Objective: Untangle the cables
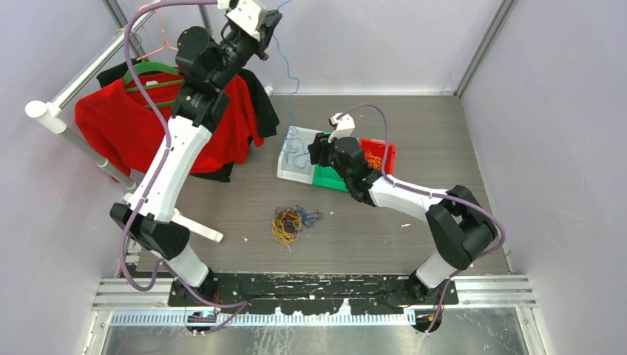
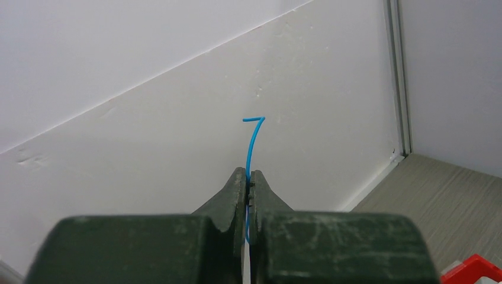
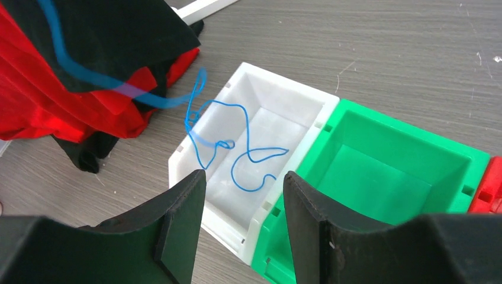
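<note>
Left gripper (image 2: 247,174): dark green fingers, scuffed and scratched, pressed together on a blue cable (image 2: 251,145); raised high near the pale back wall
Blue cable: thin, smooth, bright strand; a short hooked tip sticks out past the fingertips, and in the top view the rest hangs in a wavy line (image 1: 285,52) from the left gripper (image 1: 270,26) down to the white bin (image 1: 281,166)
Right gripper (image 3: 244,177): matte black, broad, curved fingers standing apart with nothing between them; poised over the near rims of the white and green bins
White bin (image 3: 266,94): glossy rectangular plastic with sloped walls; loose loops of the blue cable lie on its floor and over its left rim
Green bin (image 3: 355,136): same shape, touching the white bin's side; the part of its inside that shows holds nothing
Red bin (image 1: 386,148): beyond the green bin, holding orange strands (image 1: 373,159)
Clump (image 1: 288,222): tangled yellow-orange and dark strands with a few blue ones at its right, on the table nearer the arm bases, apart from the bins
Table (image 1: 414,118): grey-brown wood-grain surface
Left side: red garment (image 1: 118,126) on a green hanger (image 1: 151,74), black garment (image 1: 262,111) beside it, on a metal rail (image 1: 89,70)
</note>
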